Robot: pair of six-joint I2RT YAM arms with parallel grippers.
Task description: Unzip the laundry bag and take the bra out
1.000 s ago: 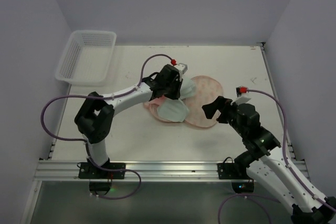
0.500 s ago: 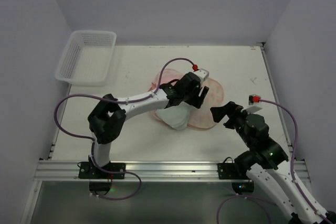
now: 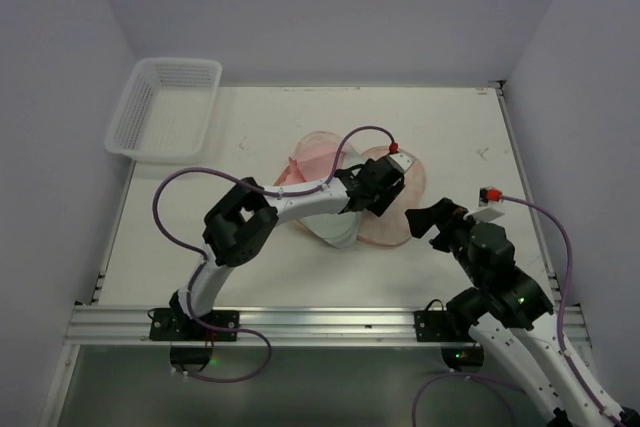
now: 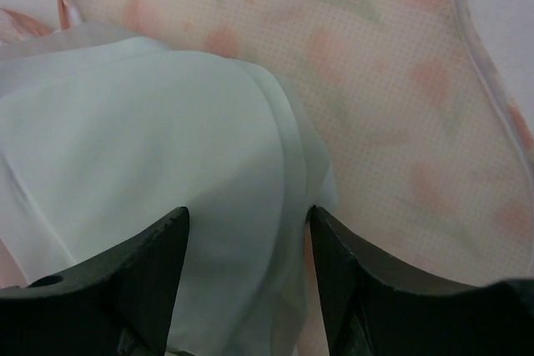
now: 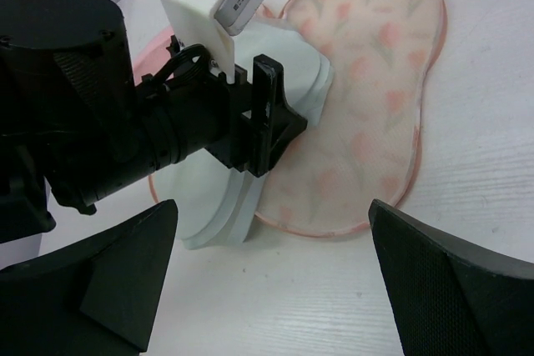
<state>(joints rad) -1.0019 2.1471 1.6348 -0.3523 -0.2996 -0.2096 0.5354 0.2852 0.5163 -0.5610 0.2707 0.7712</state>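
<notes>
Laundry bag (image 3: 385, 227) lies unzipped mid-bench (image 3: 450, 127), printed flap flat, with a pale fabric fold (image 3: 335, 227) at its left. Bra (image 3: 318, 155) is a salmon patch on the far side, mostly in view beyond the left arm (image 3: 300, 202). Left hand (image 4: 248, 213) released, fingers spread over the fold; contact unclear. Right hand (image 5: 271, 206) wide open and empty, just right of the bag.

This was a robot lab's test cell. A white tabletop (image 3: 450, 137) stood boxed in by plain pale walls (image 3: 330, 7) at the back and both sides. A left arm (image 3: 290, 209) and a right arm (image 3: 500, 282) were bolted to a metal rail (image 3: 300, 322) along its near edge, and purple cables (image 3: 175, 197) looped off them. A white basket (image 3: 165, 107) sat at its far left corner.
</notes>
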